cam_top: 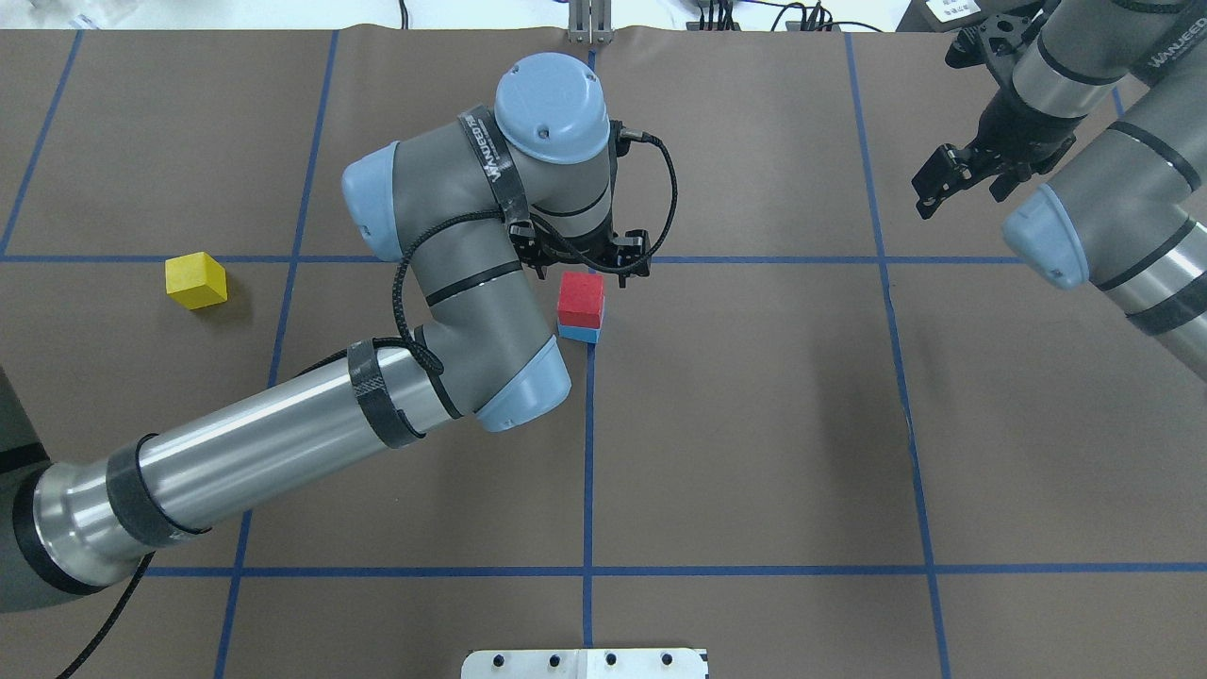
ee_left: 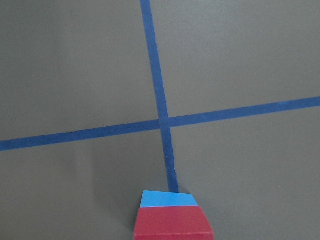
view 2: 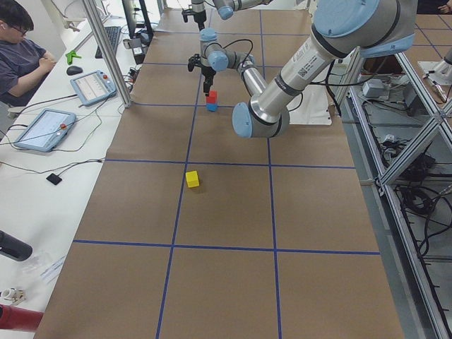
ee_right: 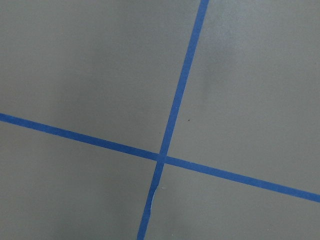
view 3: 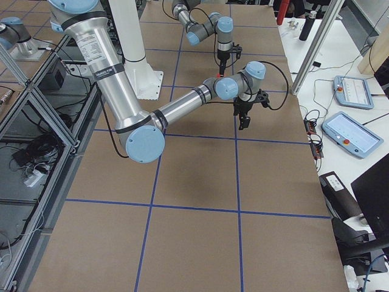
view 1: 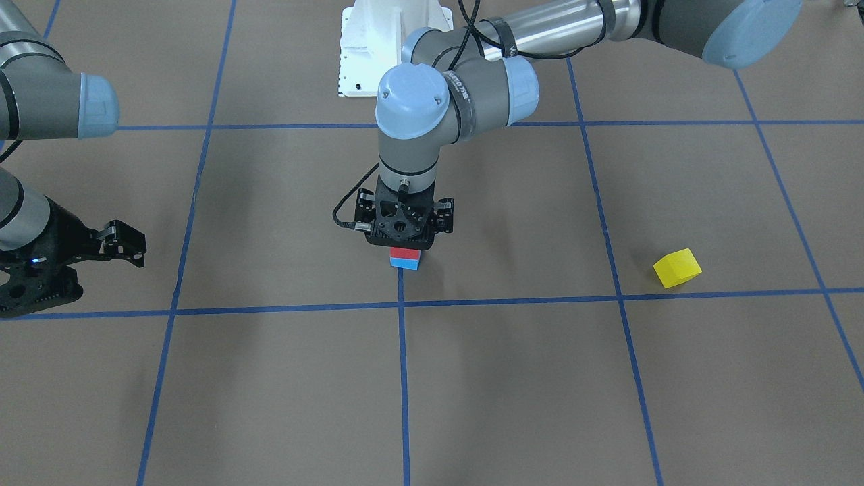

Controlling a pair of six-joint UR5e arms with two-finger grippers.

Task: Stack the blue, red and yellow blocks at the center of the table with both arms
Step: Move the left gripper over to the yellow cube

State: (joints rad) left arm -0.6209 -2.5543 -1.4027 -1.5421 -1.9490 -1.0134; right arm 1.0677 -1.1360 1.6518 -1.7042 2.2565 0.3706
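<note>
The red block (cam_top: 580, 298) sits on the blue block (cam_top: 578, 332) by a tape crossing near the table's (cam_top: 754, 424) middle; the wrist view shows the same stack (ee_left: 172, 222) at its bottom edge. My left gripper (cam_top: 592, 266) hangs straight over this stack, open, its fingers spread wider than the red block and apart from it. The yellow block (cam_top: 196, 281) lies alone, tilted askew, far out on my left side (view 1: 677, 268). My right gripper (cam_top: 954, 184) hovers open and empty at the far right.
The white pedestal (view 1: 388, 47) stands at the robot's edge of the table. The left arm's forearm (cam_top: 283, 443) stretches low across the left half. A person and tablets (view 2: 42, 127) are at a side desk beyond the table.
</note>
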